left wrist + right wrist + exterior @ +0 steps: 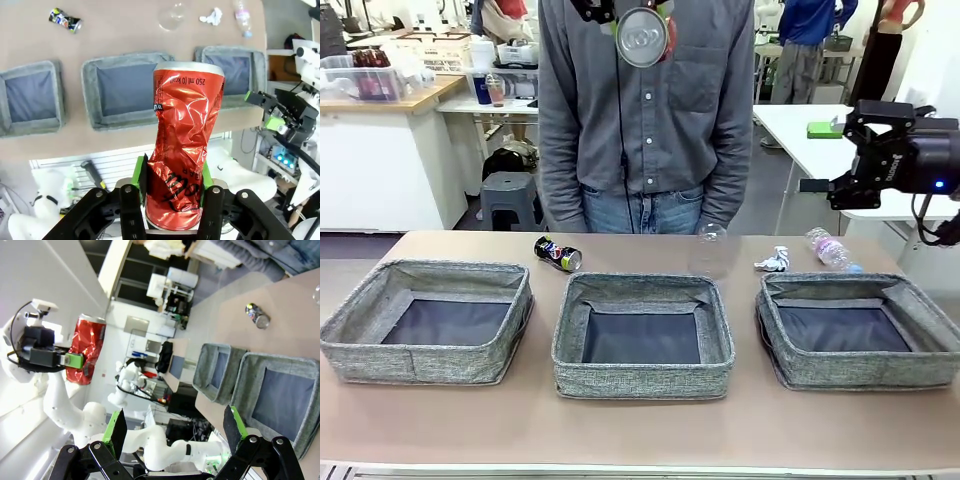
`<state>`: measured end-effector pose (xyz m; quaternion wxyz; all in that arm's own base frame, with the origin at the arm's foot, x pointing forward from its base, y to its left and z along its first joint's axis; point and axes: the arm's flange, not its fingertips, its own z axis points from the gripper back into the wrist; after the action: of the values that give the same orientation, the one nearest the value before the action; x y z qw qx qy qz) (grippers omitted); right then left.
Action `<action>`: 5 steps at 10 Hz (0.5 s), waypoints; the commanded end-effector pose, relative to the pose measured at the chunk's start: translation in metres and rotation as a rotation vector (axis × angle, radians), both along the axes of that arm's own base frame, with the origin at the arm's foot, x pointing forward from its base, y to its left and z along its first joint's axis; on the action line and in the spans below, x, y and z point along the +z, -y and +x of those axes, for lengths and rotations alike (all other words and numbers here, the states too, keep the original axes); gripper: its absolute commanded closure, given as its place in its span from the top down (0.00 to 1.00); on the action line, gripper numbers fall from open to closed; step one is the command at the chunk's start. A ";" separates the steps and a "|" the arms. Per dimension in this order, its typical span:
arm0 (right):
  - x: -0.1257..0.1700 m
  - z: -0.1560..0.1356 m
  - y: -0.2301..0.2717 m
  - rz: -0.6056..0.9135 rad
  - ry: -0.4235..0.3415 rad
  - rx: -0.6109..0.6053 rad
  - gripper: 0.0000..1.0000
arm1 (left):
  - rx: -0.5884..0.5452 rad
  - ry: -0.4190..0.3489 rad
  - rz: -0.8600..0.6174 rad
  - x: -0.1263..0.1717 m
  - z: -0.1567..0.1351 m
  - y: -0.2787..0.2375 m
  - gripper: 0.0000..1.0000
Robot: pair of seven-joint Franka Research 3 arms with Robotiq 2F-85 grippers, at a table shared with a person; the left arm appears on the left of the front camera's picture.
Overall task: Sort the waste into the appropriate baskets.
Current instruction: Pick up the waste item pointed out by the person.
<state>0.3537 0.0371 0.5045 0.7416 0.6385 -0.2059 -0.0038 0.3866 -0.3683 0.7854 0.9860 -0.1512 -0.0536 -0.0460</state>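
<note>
the left gripper (172, 175) is clamped narrowly on one end of a crushed red aluminium can (187, 115). its green pads press into the dented sides and the can sticks out endwise from between them. it hangs high over the robot's side of the long brown table (125, 30), with the baskets spread out below. in the left wrist view the can lines up roughly with the middle one, though i cannot tell whether it is truly above it. the right gripper (176, 427) stands wide and holds nothing, raised at the right side, well apart from the waste.

three shallow grey woven-fabric baskets sit in a row: the left basket (420, 270), the middle basket (640, 283) and the right basket (840, 285). all three show bare dark bottoms, so nothing has been sorted into them yet.

beyond the baskets, along the far edge by the person, four pieces lie on the table. a small dark blue soda can (558, 253) lies on its side behind the gap between the left and middle baskets. a clear plastic cup (712, 245) is behind the middle basket's right corner. a crumpled white-and-blue wrapper (773, 261) and a clear plastic bottle (830, 250) lie just behind the right basket.

as i judge it, the task is at its very start: one piece is in the grip and not yet dropped, four are untouched, none delivered.
</note>
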 end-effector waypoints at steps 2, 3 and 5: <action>0.004 0.002 -0.003 0.029 -0.002 -0.008 1.00 | -0.002 0.025 0.013 0.005 0.001 -0.005 0.44; 0.004 0.002 -0.003 0.029 -0.002 -0.008 1.00 | -0.001 0.002 0.001 0.001 0.000 -0.001 0.44; 0.004 0.002 -0.003 0.029 -0.002 -0.008 1.00 | 0.036 -0.129 0.108 -0.035 0.021 -0.002 0.44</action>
<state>0.3538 0.0372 0.5047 0.7408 0.6393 -0.2063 -0.0043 0.3972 -0.3687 0.7616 0.9909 -0.1269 -0.0215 -0.0393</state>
